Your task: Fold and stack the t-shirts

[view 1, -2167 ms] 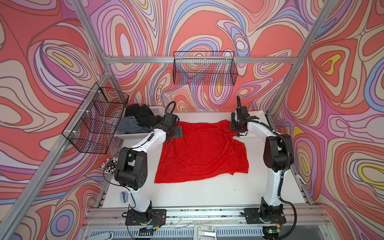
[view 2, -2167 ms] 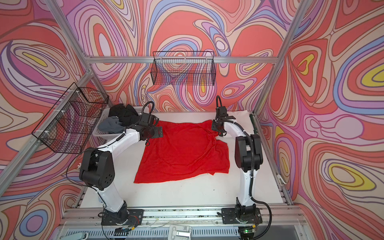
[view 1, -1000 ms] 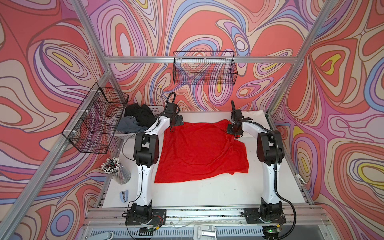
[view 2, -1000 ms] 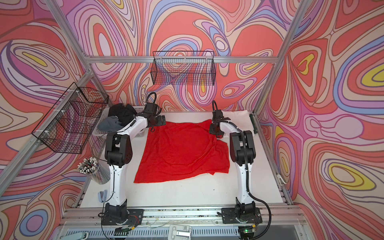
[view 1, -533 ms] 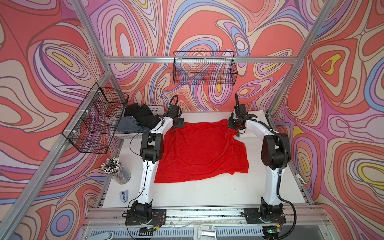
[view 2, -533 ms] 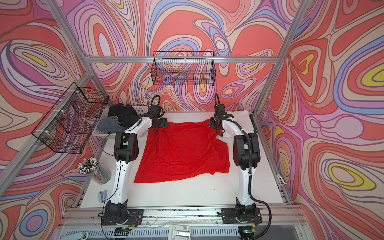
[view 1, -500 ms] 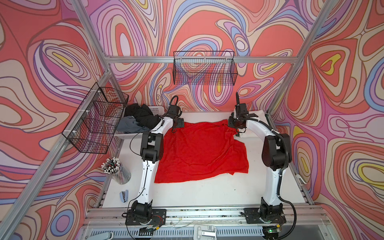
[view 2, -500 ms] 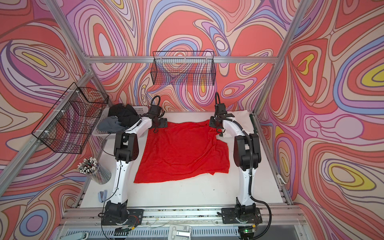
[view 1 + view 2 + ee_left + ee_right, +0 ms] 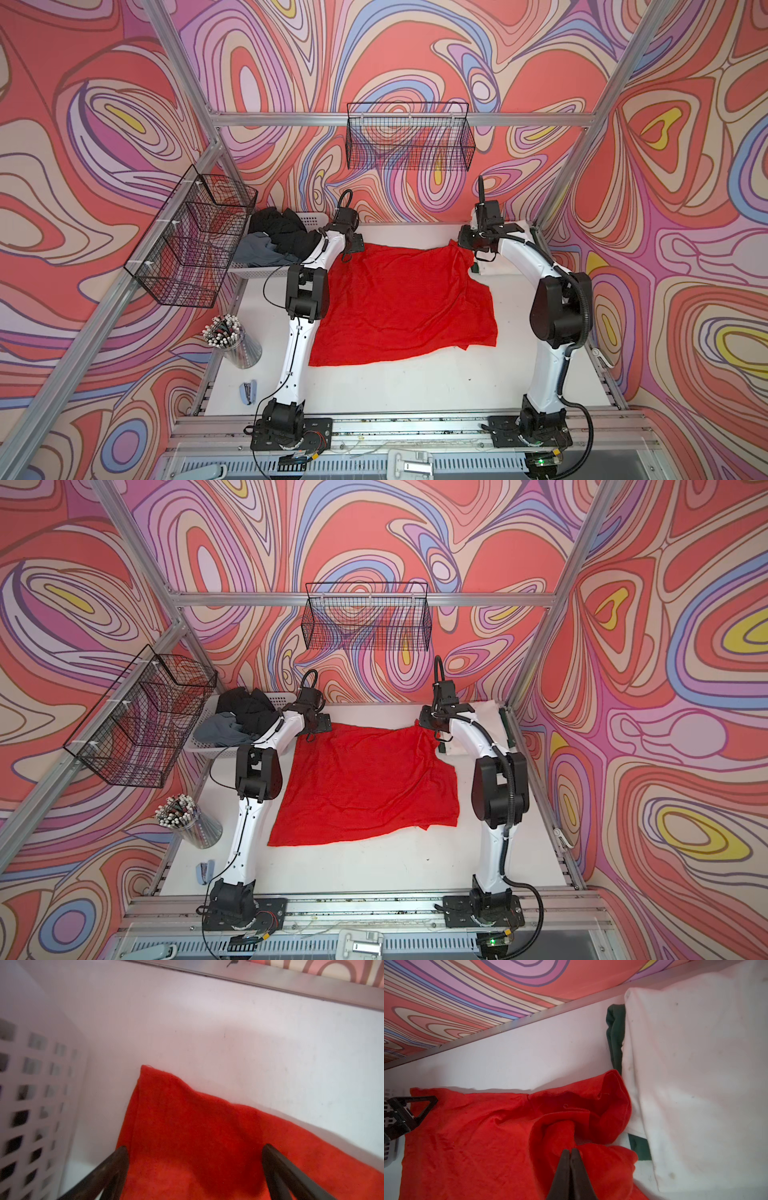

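Red t-shirt (image 9: 399, 303): bright, spread mostly flat mid-worktop (image 9: 415, 386), wrinkled; far right corner bunched and raised. White shirt (image 9: 695, 1084): folded, lying on dark green shirt (image 9: 613, 1028), far right corner. Black shirt (image 9: 286, 232) and grey shirt (image 9: 257, 253): crumpled heap in white basket (image 9: 318, 216), far left.

5 tees (image 9: 399, 299), 3 baskets (image 9: 409, 137), 2 claws (image 9: 194, 1147), 1 cup (image 9: 241, 353), 1 stapler (image 9: 248, 392).

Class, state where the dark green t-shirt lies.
The dark green t-shirt lies far right on the table, under the white t-shirt; the right wrist view shows its edge beside the red t-shirt.
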`<state>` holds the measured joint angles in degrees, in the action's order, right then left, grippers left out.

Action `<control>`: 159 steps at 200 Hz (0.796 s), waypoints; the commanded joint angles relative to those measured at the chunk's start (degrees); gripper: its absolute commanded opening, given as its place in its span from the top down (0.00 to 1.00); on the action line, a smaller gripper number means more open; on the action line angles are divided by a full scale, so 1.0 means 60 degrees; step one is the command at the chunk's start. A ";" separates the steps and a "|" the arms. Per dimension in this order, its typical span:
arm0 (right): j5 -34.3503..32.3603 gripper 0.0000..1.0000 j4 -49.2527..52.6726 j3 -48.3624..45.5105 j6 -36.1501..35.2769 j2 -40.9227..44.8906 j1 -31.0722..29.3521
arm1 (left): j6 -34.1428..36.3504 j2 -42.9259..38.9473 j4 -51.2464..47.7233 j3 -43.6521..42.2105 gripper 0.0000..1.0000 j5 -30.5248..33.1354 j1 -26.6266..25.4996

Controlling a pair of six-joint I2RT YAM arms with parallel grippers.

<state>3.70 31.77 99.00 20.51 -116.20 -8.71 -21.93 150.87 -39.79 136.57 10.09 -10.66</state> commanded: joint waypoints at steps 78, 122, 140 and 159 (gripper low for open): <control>-0.0633 1.00 -0.0235 -0.2000 0.0360 0.1463 -0.0021 | -0.0635 0.0358 -0.0911 0.0295 0.09 -0.0649 0.0575; -0.0459 1.00 -0.0375 -0.2333 0.0310 0.1734 0.0001 | -0.0606 0.0236 -0.0883 0.0045 0.44 -0.1052 0.0560; -0.0345 1.00 -0.0398 -0.2363 0.0315 0.1770 0.0016 | -0.0573 0.0078 -0.0748 -0.0228 0.54 -0.1168 0.0560; -0.0280 1.00 -0.0408 -0.2492 0.0346 0.1811 0.0020 | -0.0553 -0.0107 -0.0823 -0.0430 0.64 -0.1227 0.0560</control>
<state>1.37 29.93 85.41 22.17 -107.77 -8.69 -24.25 150.82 -41.19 136.99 3.97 -9.32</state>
